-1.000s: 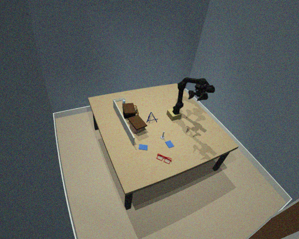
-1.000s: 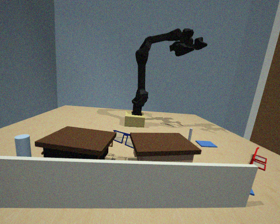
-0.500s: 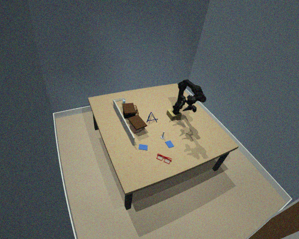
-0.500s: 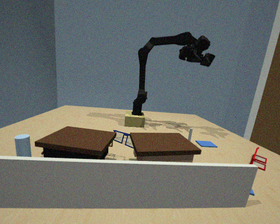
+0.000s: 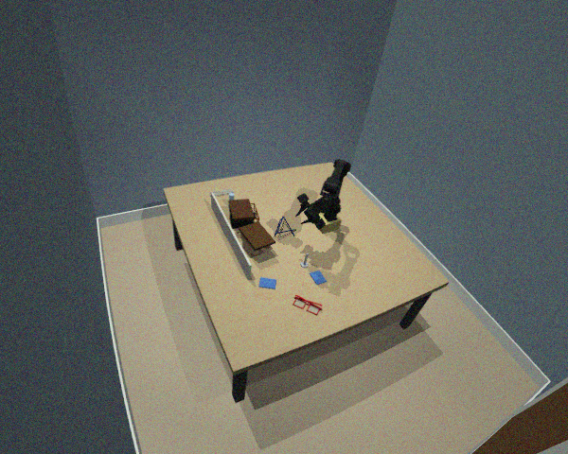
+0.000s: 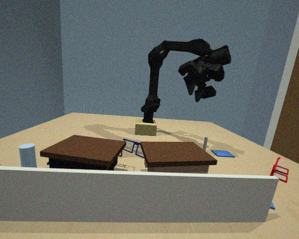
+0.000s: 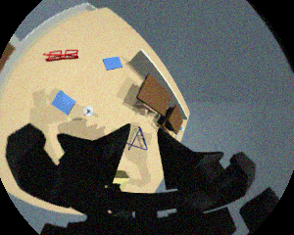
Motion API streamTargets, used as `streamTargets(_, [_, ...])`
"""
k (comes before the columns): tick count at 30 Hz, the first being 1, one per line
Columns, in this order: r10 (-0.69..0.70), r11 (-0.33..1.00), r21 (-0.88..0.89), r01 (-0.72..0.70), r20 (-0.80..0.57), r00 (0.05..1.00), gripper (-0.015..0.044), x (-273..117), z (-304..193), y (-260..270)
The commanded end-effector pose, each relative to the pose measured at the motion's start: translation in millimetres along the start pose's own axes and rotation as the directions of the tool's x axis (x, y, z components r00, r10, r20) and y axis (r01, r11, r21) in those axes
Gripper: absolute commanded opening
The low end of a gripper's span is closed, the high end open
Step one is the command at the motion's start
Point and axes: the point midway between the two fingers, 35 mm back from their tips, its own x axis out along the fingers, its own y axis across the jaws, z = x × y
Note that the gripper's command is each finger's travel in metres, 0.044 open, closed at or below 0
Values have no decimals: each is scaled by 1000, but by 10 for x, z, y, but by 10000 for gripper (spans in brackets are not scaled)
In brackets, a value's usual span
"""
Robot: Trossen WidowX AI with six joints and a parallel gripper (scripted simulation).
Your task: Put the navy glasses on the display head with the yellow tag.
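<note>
The navy glasses rest on the table between the arm's base and two display heads, temples spread. One head has a flat brown top over a dark body, with a brown wire frame at its side. The other has a flat brown top over a paler body. I cannot make out the yellow tag. My gripper is partly open and empty, high above the table; in the wrist view the navy glasses show between its fingers, far below.
A low grey wall runs behind the heads, with a light blue cylinder near one end. A small post on a round base, two blue pads and red glasses are on the table.
</note>
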Motion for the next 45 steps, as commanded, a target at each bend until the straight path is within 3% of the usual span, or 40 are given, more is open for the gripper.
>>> streamTargets(1, [31,996,-75,-41,-120,992,200,378,-220,-178])
streamTargets(11, [272,900,-232,-370,-366,890,200,1331,-1103,-648])
streamTargets(20, [504,754,-267,-600,-351,789,200,1751,-1969,-890])
streamTargets(26, [518,745,-271,-610,-343,784,200,1765,-2054,-912])
streamTargets(29, [518,745,-271,-610,-343,784,121,1765,-2054,-912])
streamTargets(45, [518,745,-271,-610,-343,784,120,1874,-2088,-865])
